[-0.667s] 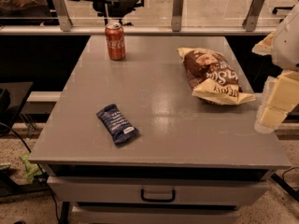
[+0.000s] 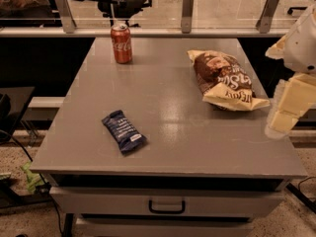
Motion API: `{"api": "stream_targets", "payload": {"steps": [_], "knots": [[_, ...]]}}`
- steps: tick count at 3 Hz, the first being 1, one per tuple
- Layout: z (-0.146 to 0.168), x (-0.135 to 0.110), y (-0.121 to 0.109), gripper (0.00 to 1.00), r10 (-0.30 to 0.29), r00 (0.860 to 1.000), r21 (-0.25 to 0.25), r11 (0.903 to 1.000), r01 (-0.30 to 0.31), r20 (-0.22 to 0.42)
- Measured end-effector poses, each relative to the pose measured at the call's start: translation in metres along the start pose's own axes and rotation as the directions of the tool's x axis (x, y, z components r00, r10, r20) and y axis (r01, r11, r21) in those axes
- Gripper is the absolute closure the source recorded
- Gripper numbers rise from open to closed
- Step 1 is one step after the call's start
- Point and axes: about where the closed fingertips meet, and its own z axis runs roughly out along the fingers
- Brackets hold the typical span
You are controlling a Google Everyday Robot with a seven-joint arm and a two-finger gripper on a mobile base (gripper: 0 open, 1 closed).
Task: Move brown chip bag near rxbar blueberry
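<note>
The brown chip bag [image 2: 223, 80] lies on the right part of the grey table [image 2: 168, 107], with its dark brown middle and pale cream ends. The rxbar blueberry [image 2: 123, 131], a small dark blue wrapper with a white patch, lies flat at the front left of the table. The two are well apart. My gripper [image 2: 284, 117] hangs at the right edge of the view, just beyond the table's right side, to the right of and a little in front of the bag. It touches nothing.
A red soda can [image 2: 121, 43] stands upright at the back left of the table. A rail with metal posts [image 2: 186, 11] runs behind the table. A drawer with a handle [image 2: 167, 207] sits under the front edge.
</note>
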Motion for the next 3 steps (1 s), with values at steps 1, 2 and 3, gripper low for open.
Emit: {"api": "stream_targets", "payload": {"steps": [1, 2, 3], "knots": [[0.018, 0.001, -0.019, 0.0, 0.088, 0.996, -0.009, 0.9961, -0.088, 0.005], [0.041, 0.007, -0.046, 0.0, 0.199, 0.98, -0.004, 0.9801, -0.199, 0.013], [0.065, 0.014, -0.07, 0.0, 0.304, 0.952, 0.01, 0.9525, -0.304, 0.03]]}}
